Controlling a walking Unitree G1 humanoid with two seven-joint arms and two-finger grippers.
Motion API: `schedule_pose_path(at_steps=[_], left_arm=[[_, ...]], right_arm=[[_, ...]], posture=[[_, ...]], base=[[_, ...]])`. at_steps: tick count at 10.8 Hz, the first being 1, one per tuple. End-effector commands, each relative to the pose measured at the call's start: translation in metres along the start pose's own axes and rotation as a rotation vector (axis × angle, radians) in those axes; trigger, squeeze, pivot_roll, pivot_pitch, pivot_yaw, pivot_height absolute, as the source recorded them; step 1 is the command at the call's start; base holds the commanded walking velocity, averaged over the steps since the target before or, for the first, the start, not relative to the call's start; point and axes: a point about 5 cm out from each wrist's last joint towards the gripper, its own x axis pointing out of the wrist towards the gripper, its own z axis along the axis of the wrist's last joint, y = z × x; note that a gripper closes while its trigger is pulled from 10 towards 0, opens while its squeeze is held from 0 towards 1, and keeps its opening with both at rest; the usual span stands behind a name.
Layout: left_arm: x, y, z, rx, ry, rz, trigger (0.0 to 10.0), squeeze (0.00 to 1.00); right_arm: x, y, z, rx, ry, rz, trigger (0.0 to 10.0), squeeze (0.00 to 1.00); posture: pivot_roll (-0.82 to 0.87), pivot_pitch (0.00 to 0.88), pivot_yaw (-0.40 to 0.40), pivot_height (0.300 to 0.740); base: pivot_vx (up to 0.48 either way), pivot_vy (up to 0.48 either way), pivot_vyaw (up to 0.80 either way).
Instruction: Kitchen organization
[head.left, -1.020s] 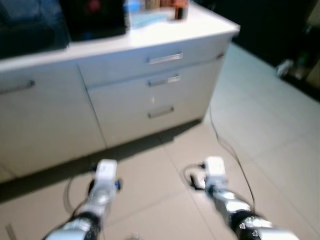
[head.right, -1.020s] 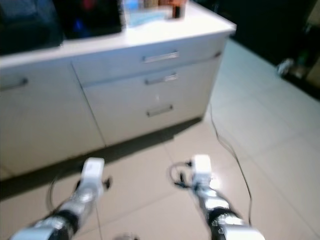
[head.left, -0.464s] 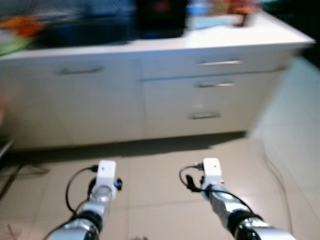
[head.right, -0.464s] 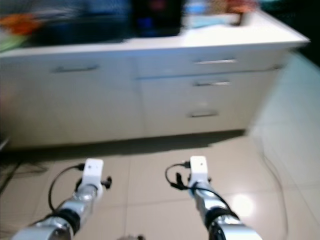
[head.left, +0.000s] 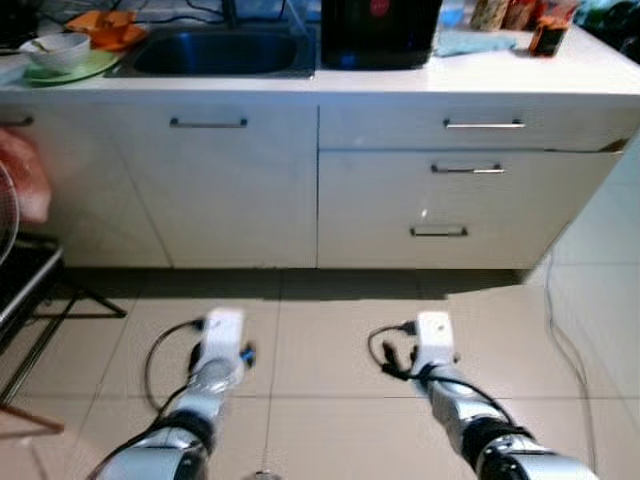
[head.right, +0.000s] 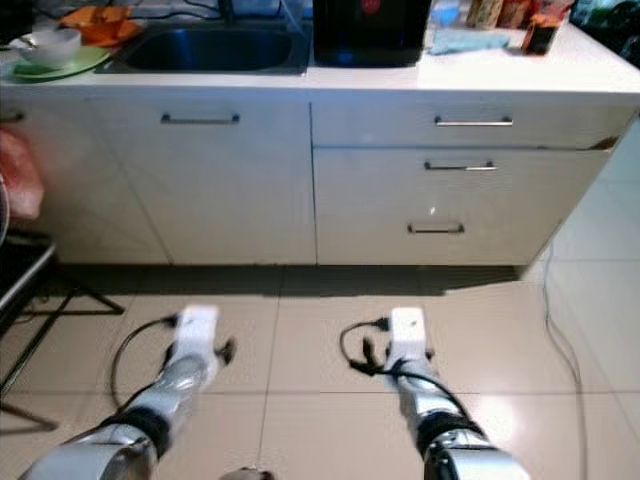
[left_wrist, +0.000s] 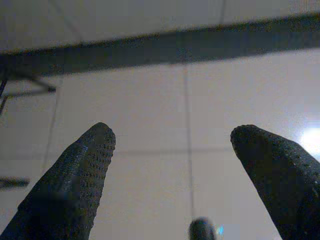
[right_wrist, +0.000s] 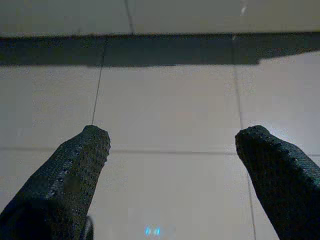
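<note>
I face the white kitchen counter (head.left: 560, 78) with its dark steel sink (head.left: 215, 50). My left gripper (left_wrist: 172, 150) and right gripper (right_wrist: 172, 150) hang wide open, empty, over floor before it. I should approach squarely, arms low.

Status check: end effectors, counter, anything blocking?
Left end effector open, empty, over floor tiles. Right end effector same. Counter ahead, drawers shut. Cable on the floor at right.

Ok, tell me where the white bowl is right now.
The white bowl sits on a green plate at the far left of the countertop, just left of the sink, beside something orange.
</note>
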Motion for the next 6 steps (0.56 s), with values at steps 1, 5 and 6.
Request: schedule_pose_path(at_steps=[1, 5, 6], left_arm=[[0.003, 0.001, 0.023, -0.024, -0.084, -0.016, 10.0, 0.00], [-0.005, 0.028, 0.062, -0.105, -0.403, 0.021, 10.0, 0.00], [-0.010, 0.033, 0.069, -0.131, -0.467, 0.043, 10.0, 0.00]], right_arm=[[0.003, 0.003, 0.024, 0.023, -0.099, 0.014, 10.0, 0.00], [-0.003, 0.013, 0.076, 0.039, -0.403, 0.120, 10.0, 0.00], [-0.007, 0.015, 0.085, 0.057, -0.457, 0.123, 10.0, 0.00]], posture=[[-0.01, 0.034, 0.012, 0.740], [-0.01, 0.047, 0.008, 0.740], [-0.01, 0.050, 0.006, 0.740]], base=[[0.000, 0.000, 0.00], [0.000, 0.000, 0.00], [0.000, 0.000, 0.00]])
